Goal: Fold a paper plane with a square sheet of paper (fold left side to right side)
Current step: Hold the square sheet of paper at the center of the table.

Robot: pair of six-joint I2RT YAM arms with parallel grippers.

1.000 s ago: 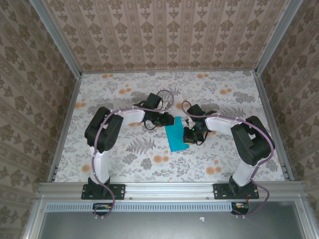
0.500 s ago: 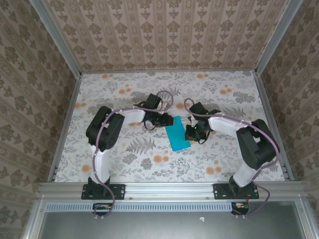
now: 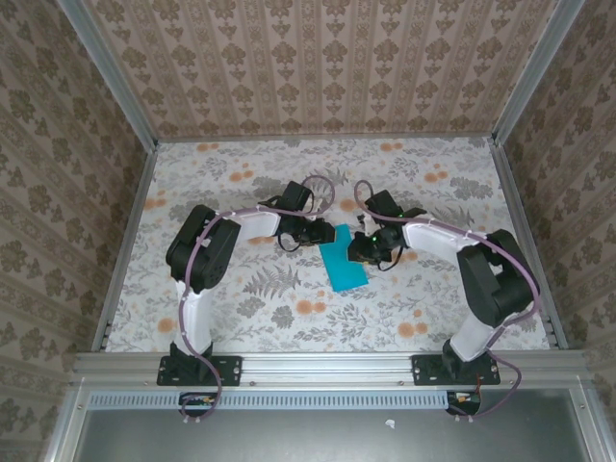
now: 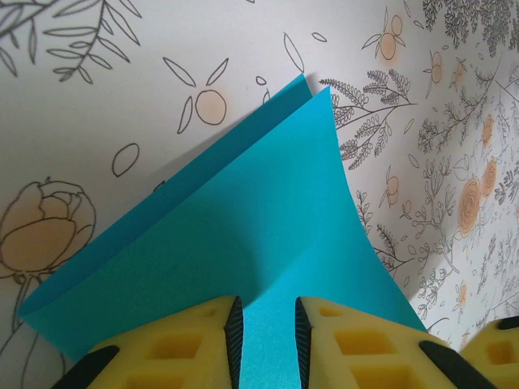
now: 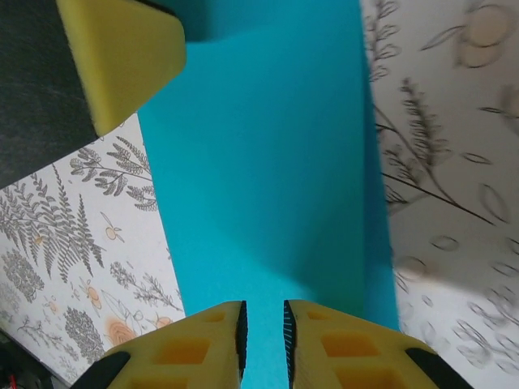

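The square sheet of paper (image 3: 345, 265) is bright cyan and lies folded into a narrow strip mid-table. In the left wrist view its upper layer (image 4: 268, 211) curls up off the lower one, with a sliver of the under layer showing past its far edge. My left gripper (image 3: 325, 236) sits over the paper's far end, its jaws (image 4: 268, 301) a narrow gap apart with paper showing between them. My right gripper (image 3: 358, 252) hovers at the paper's right side. Its jaws (image 5: 263, 304) are slightly apart over the flat sheet (image 5: 268, 146), gripping nothing.
The table (image 3: 241, 298) has a floral cloth and is fenced by metal rails and patterned walls. A left finger (image 5: 122, 57) shows at the top left of the right wrist view. A right finger (image 4: 495, 348) shows at the bottom right of the left wrist view.
My right gripper has opened from shut and shifted a little up and forward along the paper's right side. The left gripper has not moved.
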